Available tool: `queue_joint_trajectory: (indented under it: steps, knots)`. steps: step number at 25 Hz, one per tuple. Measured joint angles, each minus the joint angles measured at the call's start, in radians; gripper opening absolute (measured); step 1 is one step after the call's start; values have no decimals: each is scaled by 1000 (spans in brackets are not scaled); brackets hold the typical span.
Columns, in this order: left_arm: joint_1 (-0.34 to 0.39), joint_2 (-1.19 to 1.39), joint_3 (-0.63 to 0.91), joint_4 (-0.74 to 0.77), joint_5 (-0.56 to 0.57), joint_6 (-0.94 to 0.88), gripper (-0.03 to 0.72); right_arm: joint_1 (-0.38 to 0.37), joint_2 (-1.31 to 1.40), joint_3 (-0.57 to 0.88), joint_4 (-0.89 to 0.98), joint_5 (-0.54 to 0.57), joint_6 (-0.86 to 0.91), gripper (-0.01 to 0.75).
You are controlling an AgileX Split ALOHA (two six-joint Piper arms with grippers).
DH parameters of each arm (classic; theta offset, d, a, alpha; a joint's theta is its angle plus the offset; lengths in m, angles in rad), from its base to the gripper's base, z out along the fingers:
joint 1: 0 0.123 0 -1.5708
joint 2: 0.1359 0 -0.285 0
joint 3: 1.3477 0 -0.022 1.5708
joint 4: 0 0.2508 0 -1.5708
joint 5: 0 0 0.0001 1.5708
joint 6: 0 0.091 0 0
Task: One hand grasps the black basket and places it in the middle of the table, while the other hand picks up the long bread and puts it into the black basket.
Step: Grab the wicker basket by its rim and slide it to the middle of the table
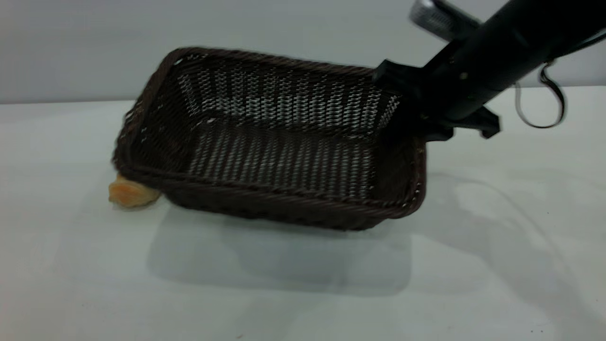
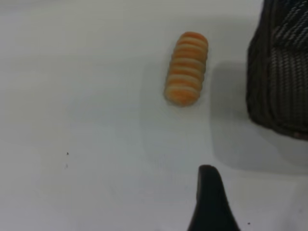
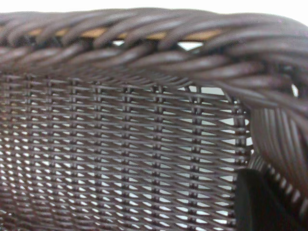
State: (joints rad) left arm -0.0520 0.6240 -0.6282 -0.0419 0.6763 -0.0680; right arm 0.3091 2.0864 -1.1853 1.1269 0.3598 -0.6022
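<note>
The right gripper point(image 1: 416, 121) is clamped on the right wall of the black basket point(image 1: 265, 189), pinching its braided rim, and the basket hangs tilted above the table point(image 1: 497, 265) with its shadow cast beneath it (its near edge sits lower than its far edge). The long bread point(image 2: 186, 68) lies flat on the table just beyond the basket's left near corner, apart from it. The left gripper hovers over the table near the bread; only one dark fingertip point(image 2: 210, 202) shows, so whether it is spread cannot be told
</note>
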Motion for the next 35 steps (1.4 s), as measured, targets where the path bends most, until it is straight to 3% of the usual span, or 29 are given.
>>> queue_joint_trajectory:
  steps: [6, 12, 29, 32, 35]
  knots:
    - [0, 0, 0, 0, 16, 1, 522, 0, 134, -178, -336, 184, 241, 94]
    - [0, 0, 0, 0, 16, 1, 522, 0, 162, -260, -606, 245, 436, 94]
    - [0, 0, 0, 0, 28, 1, 522, 0, 164, -263, -657, 263, 638, 151]
    - [0, 0, 0, 0, 28, 1, 522, 0, 164, -263, -664, 265, 645, 204]
    - [0, 0, 0, 0, 35, 1, 522, 0, 164, -263, -672, 274, 647, 309]
